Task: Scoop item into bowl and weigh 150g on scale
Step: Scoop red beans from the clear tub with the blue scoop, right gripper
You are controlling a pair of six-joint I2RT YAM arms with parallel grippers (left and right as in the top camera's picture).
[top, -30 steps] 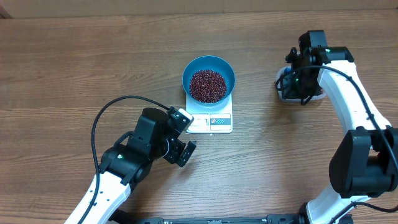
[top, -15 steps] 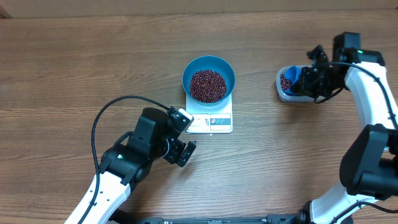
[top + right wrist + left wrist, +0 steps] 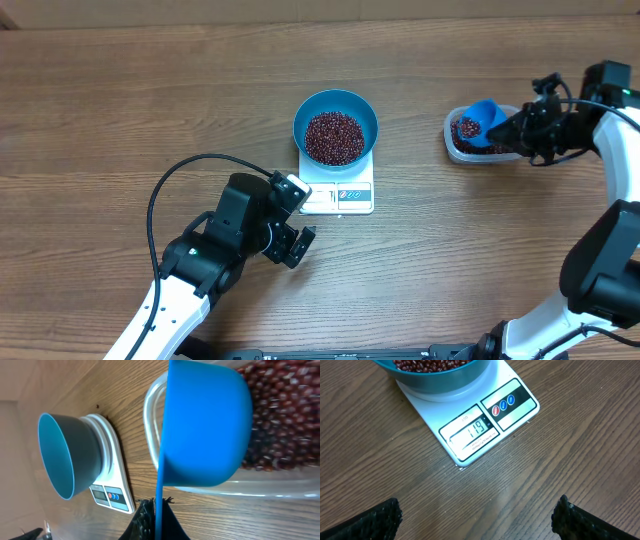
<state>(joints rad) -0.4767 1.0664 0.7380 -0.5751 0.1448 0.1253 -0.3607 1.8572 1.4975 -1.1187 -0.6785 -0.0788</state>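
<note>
Left gripper (image 3: 477,527): jaws spread wide, holding nothing, lower left of the scale (image 3: 338,192).
Right gripper (image 3: 156,519): clamped on the handle of the blue scoop (image 3: 483,117), over the clear tub (image 3: 462,150) at far right.
Beans (image 3: 334,137): heaped in the bowl (image 3: 336,103), centre frame, atop the scale; more in the tub.
Display (image 3: 472,431): reads 119.

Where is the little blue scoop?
Overhead view: the scoop is at the right, in the right gripper, over the clear tub, right of the scale.
</note>
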